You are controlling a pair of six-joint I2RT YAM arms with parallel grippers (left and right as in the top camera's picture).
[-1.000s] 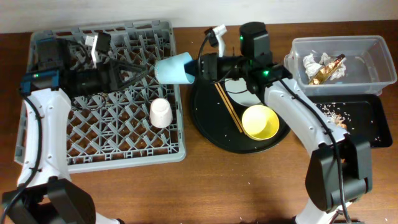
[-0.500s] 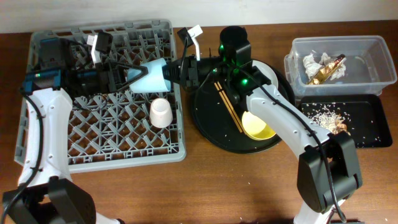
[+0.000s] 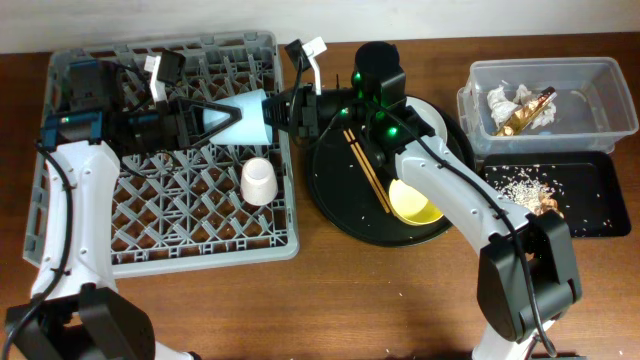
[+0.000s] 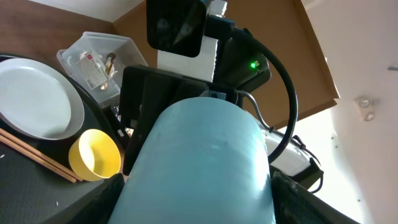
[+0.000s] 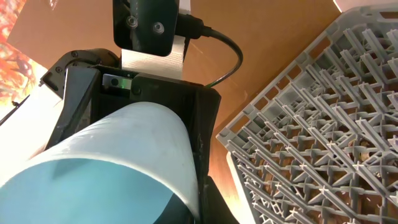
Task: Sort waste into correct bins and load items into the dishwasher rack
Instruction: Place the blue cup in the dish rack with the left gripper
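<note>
- The left gripper [image 3: 225,119] has its fingers spread wide around the closed end of the light blue cup [image 3: 252,118] (I cannot tell if they touch it).
- The cup lies on its side between the two grippers, over the right edge of the dishwasher rack [image 3: 170,262].
- The pale pink cup [image 3: 258,181] sits in the rack, near the left gripper's tips.
- The right gripper [image 3: 283,112] pinches the cup's open end.
- Behind the right gripper, the chopsticks [image 3: 368,172] and the yellow bowl [image 3: 412,205] lie on a round black tray [image 3: 335,205].
- Well apart from it stands the clear tub [image 3: 600,90].
</note>
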